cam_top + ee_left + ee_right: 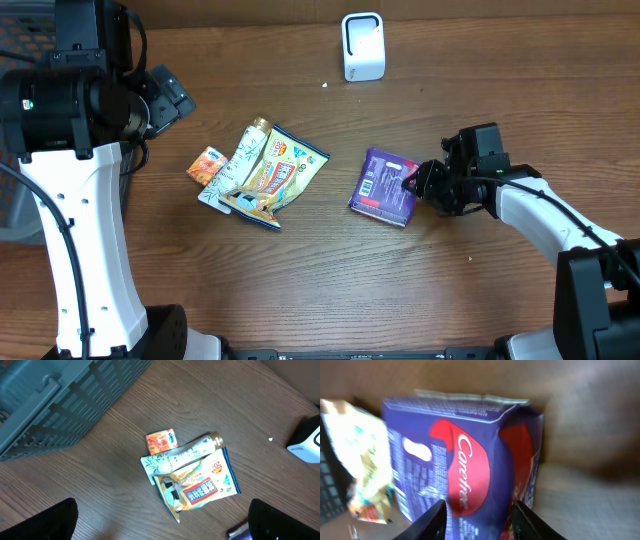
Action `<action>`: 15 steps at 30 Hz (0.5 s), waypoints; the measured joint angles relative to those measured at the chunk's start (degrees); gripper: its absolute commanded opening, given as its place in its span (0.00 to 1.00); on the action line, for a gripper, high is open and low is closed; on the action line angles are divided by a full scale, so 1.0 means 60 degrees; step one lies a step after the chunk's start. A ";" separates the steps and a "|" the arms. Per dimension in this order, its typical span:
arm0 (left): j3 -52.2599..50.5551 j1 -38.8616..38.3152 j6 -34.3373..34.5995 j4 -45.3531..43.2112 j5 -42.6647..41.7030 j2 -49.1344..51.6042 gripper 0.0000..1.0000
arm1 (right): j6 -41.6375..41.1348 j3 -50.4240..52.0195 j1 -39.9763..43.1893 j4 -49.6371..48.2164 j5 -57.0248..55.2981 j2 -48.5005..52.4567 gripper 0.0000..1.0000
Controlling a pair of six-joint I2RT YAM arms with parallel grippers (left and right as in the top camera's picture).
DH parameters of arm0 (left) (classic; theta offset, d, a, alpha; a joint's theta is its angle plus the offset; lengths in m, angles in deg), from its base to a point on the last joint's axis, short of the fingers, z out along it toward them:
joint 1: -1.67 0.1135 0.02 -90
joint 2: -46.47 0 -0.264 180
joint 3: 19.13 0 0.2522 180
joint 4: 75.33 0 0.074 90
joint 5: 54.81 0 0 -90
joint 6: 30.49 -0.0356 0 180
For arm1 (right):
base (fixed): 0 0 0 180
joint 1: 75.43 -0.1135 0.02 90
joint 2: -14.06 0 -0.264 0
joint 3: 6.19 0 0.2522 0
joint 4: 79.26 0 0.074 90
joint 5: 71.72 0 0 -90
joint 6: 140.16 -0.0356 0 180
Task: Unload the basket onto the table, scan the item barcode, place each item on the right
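The purple plastic Carefree pack (385, 187) lies right of the surface's (330, 290) centre, its 3 o'clock edge straddled by the half-open right claw (418, 182), grip uncertain, likely for lifting toward the white boxy scanner (362, 46) at 12 o'clock; the left claw (162, 525) gapes empty.

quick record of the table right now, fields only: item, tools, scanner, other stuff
item: purple Carefree packet on the brown wooden table
right tool: straddles the packet's edge; grip not certain
left tool: open, holding nothing
scanner: white box-shaped scanner, far edge, apart from the packet
pile: small orange sachet, cream tube, yellow snack bag
basket: grey plastic crate, left
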 measured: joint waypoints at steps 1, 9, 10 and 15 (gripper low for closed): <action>0.0000 0.0000 -0.0004 -0.0004 0.0000 0.0000 1.00 | -0.0018 0.0000 0.0000 -0.0306 0.0011 0.0000 0.44; 0.0000 0.0000 -0.0004 -0.0004 0.0000 0.0000 1.00 | -0.0029 0.0000 0.0000 -0.2036 0.0102 0.0000 0.44; 0.0000 0.0000 -0.0004 -0.0004 0.0000 0.0000 1.00 | -0.0018 -0.0011 0.0000 -0.2055 0.0095 0.0000 0.44; 0.0000 0.0000 -0.0004 0.0000 0.0000 0.0000 1.00 | 0.0259 -0.0637 0.0091 0.0018 -0.0251 0.0007 0.50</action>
